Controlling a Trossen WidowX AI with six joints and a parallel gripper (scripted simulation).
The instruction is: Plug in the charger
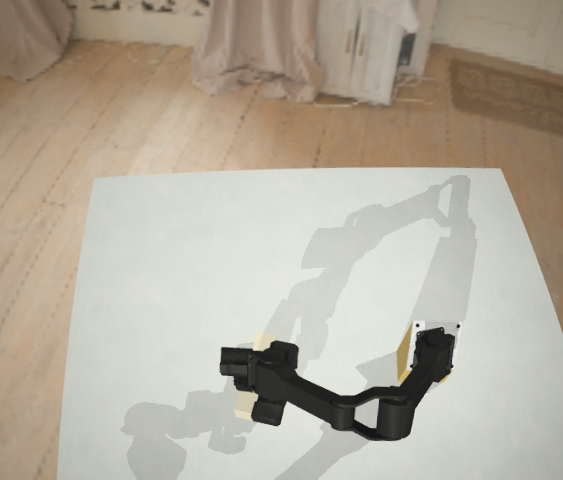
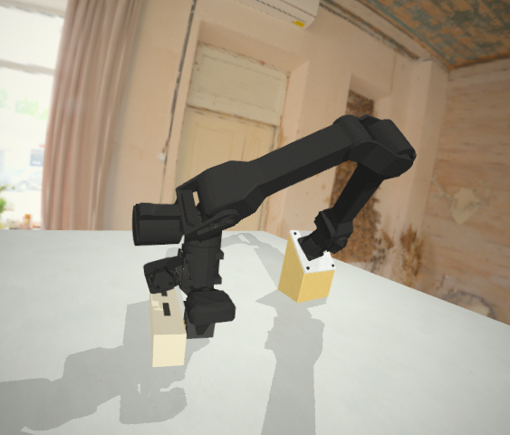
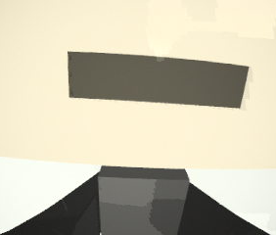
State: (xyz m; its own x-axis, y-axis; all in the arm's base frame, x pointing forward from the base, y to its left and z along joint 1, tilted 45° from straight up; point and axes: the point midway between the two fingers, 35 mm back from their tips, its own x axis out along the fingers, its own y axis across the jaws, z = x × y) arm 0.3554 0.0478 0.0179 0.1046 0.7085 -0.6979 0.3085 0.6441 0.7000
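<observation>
The cream power strip [image 1: 246, 404] [image 2: 168, 348] [image 3: 25, 122] lies under the arm's end. Dark recesses show on its top; one fills the middle of the wrist view. My gripper [image 2: 200, 327] [image 3: 138, 178] points down beside the strip's long side and is shut on the dark grey charger [image 2: 191, 330] [image 3: 144, 193]. The charger's front edge meets the strip's edge in the wrist view. No gold prong marks [image 2: 185, 323] show between charger and strip. How deep the prongs are, and the outlet openings, cannot be seen. The top view hides the charger behind the arm.
A yellow box with a white top plate [image 1: 403, 359] [image 2: 305, 287] stands to the right on the pale table [image 1: 167, 258] [image 2: 409, 365], with the arm's base end on it. The arm [image 1: 312, 395] [image 2: 299, 151] spans from it to the strip. Arm shadows cross the table.
</observation>
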